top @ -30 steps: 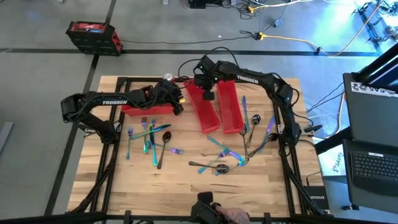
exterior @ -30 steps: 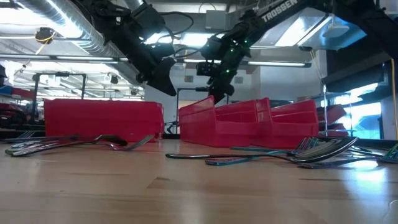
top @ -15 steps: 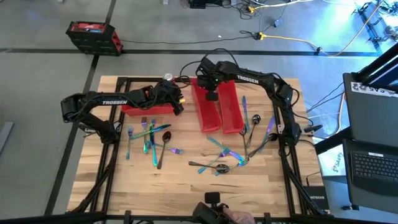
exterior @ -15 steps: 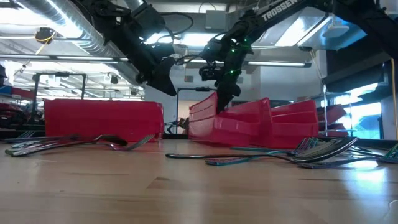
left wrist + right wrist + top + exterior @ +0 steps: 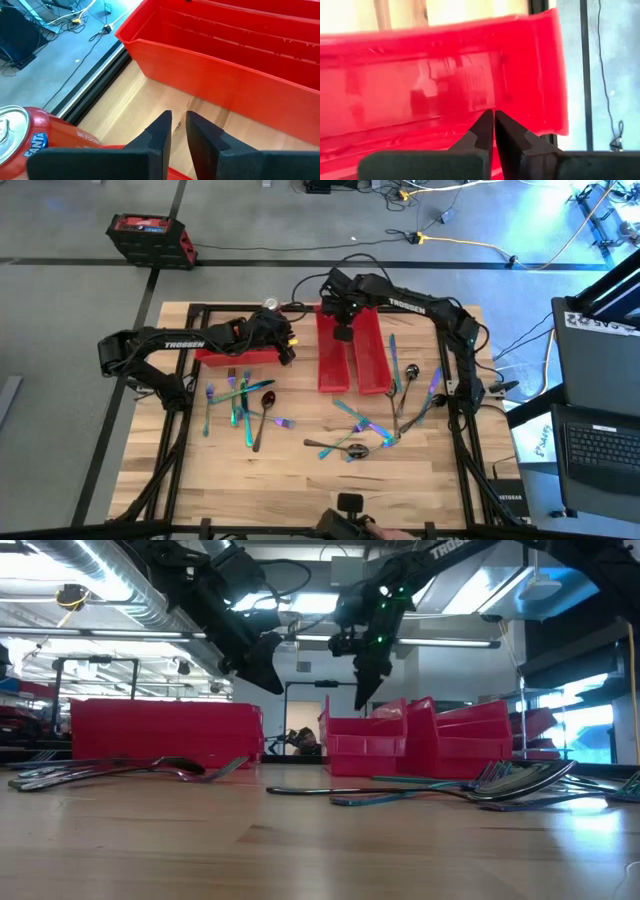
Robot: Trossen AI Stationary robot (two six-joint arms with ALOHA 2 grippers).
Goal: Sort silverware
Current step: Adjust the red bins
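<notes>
Wooden table [image 5: 300, 490], slatted top, bearing all items. Red bins: one [image 5: 235, 356] lying crosswise at the left arm; two lengthwise, side by side, [image 5: 334, 358] and [image 5: 374, 352], under the right arm. Right gripper [image 5: 341, 333], fingers pressed together, empty, above the far end of the middle bin. Left gripper [image 5: 288, 353], fingers a narrow slit apart, holding nothing, at the crosswise bin's end beside a soda can [image 5: 20, 135]. Silverware: one cluster [image 5: 243, 406] before the crosswise bin, another [image 5: 385, 418] before and right of the paired bins, all on bare wood.
</notes>
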